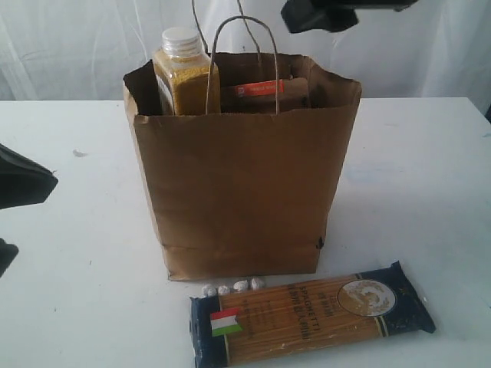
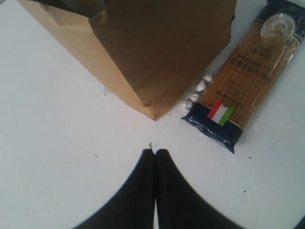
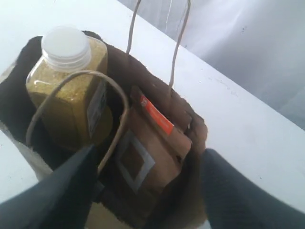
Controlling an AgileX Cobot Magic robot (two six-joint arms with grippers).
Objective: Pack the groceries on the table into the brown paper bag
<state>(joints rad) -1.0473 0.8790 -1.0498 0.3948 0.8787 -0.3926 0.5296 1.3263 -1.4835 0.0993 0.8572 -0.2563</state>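
Both bottle (image 1: 182, 73) and pouch (image 1: 265, 93) partly hidden inside bag (image 1: 238, 192); left gripper (image 2: 155, 151) closed; right gripper (image 3: 150, 151) spread.

One brown paper bag (image 1: 238, 192), one yellow-grain bottle (image 1: 182, 77), one kraft pouch (image 1: 265, 93), one spaghetti packet (image 1: 314, 318), four silvery lumps (image 1: 240, 285)

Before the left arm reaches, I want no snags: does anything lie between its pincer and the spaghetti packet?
Nothing visible: only bare table separates the shut left pincer from the spaghetti packet. Four small silvery lumps lie between the packet and the brown paper bag.
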